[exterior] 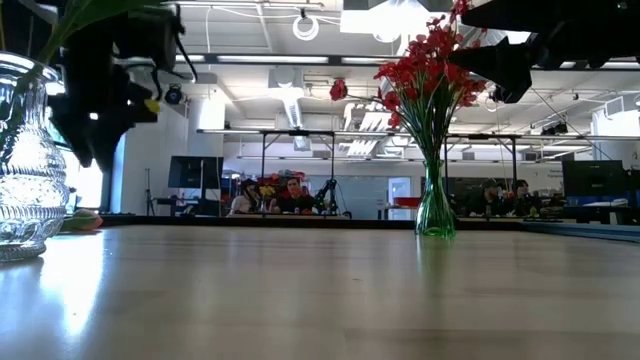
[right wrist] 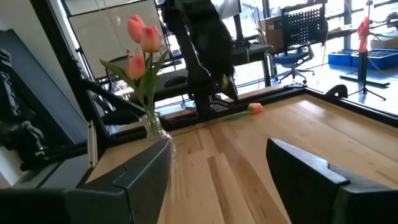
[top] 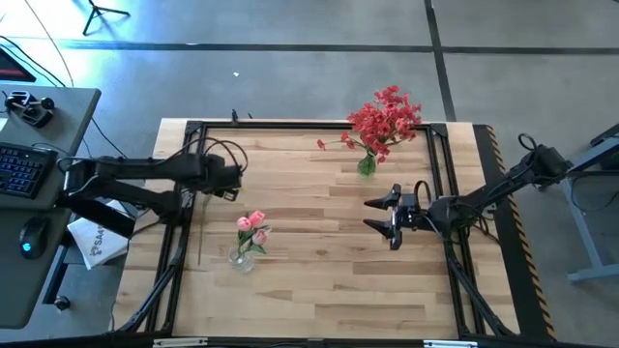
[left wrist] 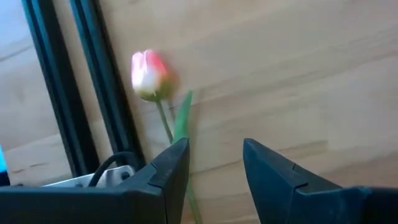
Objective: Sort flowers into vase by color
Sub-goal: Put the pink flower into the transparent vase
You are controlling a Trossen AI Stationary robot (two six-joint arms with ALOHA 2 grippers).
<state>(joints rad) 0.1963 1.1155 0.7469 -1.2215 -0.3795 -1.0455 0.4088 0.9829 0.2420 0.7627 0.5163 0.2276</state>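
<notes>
Wooden desk (top: 319, 261) carries a clear vase (top: 243, 257) of pink tulips (top: 253, 226) at left and a green vase (top: 367, 163) of red blossoms (top: 384, 121) at the back, just right of centre. Left claw (left wrist: 214, 165), spread, hovers over a lone tulip (left wrist: 148, 74) apparently lying flat; right claw (top: 379, 214) waits spread at mid-right

Red blossoms (top: 385, 120) in green glass vase (top: 367, 164), pink tulips (top: 252, 227) in clear vase (top: 242, 257), pale striped wood table (top: 319, 261), black frame rails (top: 177, 261)
</notes>
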